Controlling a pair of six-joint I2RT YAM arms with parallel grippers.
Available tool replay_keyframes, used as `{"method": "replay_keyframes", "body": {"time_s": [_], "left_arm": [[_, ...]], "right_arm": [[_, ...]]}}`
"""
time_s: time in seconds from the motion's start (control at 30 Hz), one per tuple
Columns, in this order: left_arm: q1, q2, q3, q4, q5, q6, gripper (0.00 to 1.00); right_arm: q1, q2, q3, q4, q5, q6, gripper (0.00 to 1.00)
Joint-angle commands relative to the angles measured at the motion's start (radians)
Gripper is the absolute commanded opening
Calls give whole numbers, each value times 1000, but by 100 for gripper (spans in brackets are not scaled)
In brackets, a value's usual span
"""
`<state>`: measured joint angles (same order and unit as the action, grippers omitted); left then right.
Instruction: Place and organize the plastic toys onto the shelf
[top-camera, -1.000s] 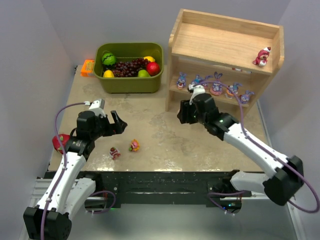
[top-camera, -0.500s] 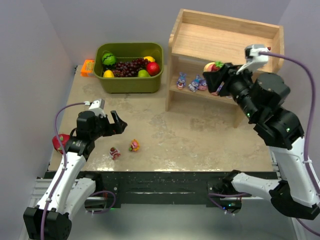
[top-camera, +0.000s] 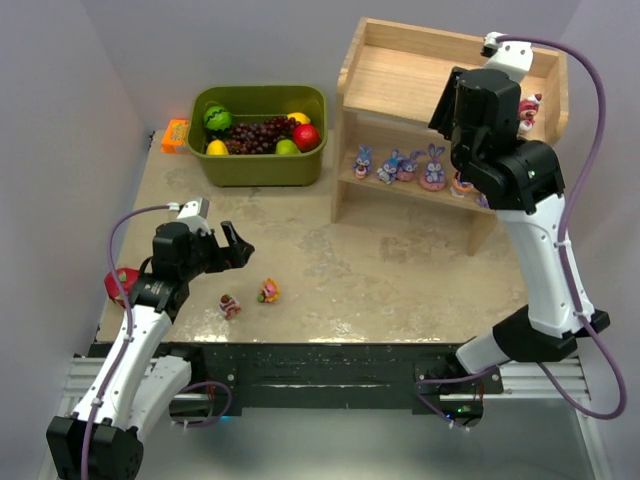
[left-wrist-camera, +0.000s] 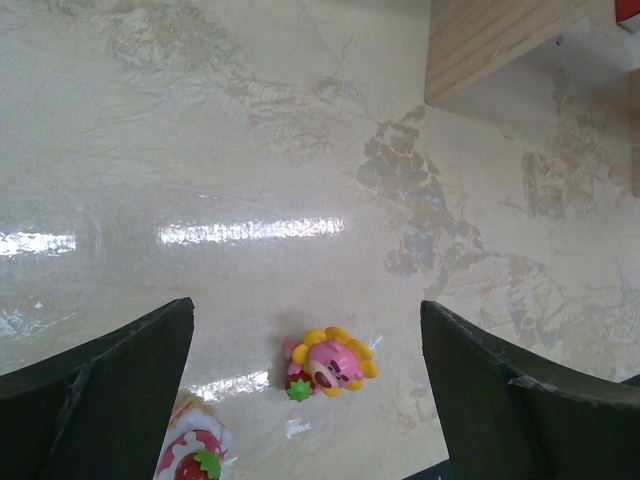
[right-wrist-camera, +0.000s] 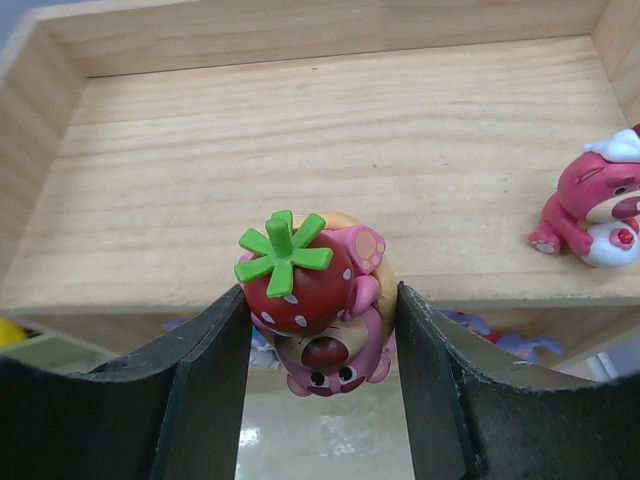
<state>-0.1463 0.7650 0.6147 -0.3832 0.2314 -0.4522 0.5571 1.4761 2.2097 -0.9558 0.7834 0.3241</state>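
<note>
Shelf (right-wrist-camera: 300, 130) of pale, matt raw wood; strawberry bear (right-wrist-camera: 325, 330) glossy plastic (tabletop (left-wrist-camera: 250, 150) stone-patterned, shiny).

Top camera high behind me, whole counter (top-camera: 400, 280) in frame, left wrist camera close over counter, right wrist camera close over shelf (right-wrist-camera: 300, 130) top tier, shared with top.

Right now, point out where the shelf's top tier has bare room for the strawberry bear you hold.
The top tier is bare wood from the left side board to the hat bear at its right end; set the strawberry bear from the right pincer there. Bunnies crowd the lower tier.
</note>
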Motion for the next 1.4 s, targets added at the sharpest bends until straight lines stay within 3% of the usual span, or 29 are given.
{"method": "replay_keyframes", "body": {"time_s": [0.0, 0.4, 0.77, 0.87, 1.07, 1.2, 1.37], "left_arm": [[-3, -13, -3, 23, 3, 10, 99], [-3, -6, 0, 23, 6, 12, 100], [-3, -4, 0, 21, 3, 12, 100], [-3, -4, 0, 20, 2, 12, 99], [-3, -6, 0, 20, -1, 12, 99], [-3, -4, 0, 20, -1, 12, 100], [-4, -6, 0, 20, -1, 10, 99]], "right_arm": [[-97, 16, 64, -43, 10, 29, 0], [-181, 44, 13, -46, -33, 35, 0], [-243, 92, 10, -18, -105, 29, 29], [-260, 98, -2, -18, -125, 35, 42], [-272, 84, -28, -3, -157, 33, 56], [-275, 53, -44, 25, -205, 12, 73], [-275, 20, -50, 45, -223, 1, 83]]}}
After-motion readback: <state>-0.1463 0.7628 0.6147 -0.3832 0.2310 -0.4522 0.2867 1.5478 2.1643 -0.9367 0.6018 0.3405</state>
